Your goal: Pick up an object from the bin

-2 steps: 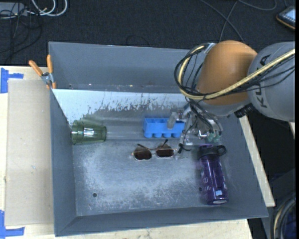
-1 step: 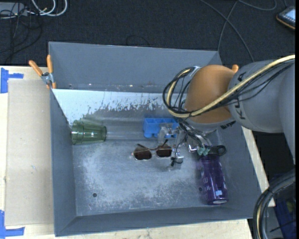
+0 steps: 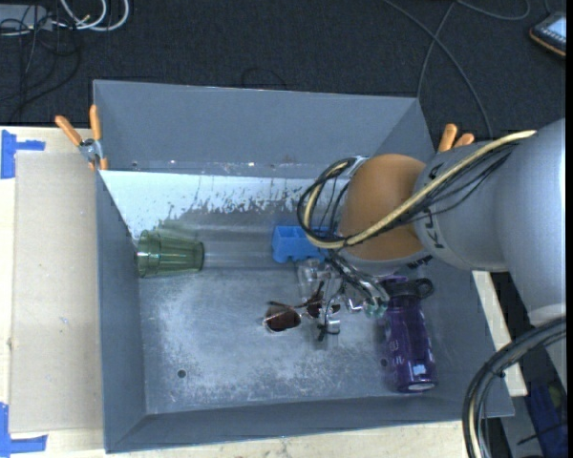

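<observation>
A small pair of sunglasses (image 3: 284,320) is seen lying on the grey floor of the bin (image 3: 201,370), near its middle and a little toward the front wall. The frame is dark, and the lenses are tinted a deep reddish brown with a glossy sheen. The glasses are laid roughly flat. Their right end is found just beside the tip of the gripper (image 3: 326,329); whether contact is made cannot be told. Whether the arms are folded cannot be made out.
</observation>
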`<state>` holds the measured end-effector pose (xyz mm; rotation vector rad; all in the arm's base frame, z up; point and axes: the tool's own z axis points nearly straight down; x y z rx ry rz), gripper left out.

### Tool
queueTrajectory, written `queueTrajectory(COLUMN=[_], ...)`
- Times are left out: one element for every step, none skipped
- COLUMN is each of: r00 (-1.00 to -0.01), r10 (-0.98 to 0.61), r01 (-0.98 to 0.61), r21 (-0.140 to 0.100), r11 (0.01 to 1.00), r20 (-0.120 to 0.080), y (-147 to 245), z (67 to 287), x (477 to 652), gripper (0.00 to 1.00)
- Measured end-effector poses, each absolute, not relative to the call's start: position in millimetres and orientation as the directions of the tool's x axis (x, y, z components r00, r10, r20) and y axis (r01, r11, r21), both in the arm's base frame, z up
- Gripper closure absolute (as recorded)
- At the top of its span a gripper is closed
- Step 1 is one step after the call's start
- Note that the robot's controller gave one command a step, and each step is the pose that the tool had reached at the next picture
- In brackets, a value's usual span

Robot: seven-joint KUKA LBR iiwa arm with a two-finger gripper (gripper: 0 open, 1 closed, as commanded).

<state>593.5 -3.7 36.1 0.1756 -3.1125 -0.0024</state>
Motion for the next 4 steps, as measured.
queueTrajectory(r00=[-0.994,-0.996,-0.882,-0.883], r10=[-0.112,-0.086,-0.471,-0.470], r01=[-0.112,-0.086,-0.471,-0.470], r21=[0.001,0.002,0.005,0.005], r11=[0.994,0.996,0.882,0.883], r20=[0.002,0.023,0.002,0.002], y=[-3.1,-31.9,-32.0,-32.0], z=[70.3,69.3,69.9,70.3], x=[596.4,585.6,594.8,594.7], gripper=[0.00,0.00,1.00,1.00])
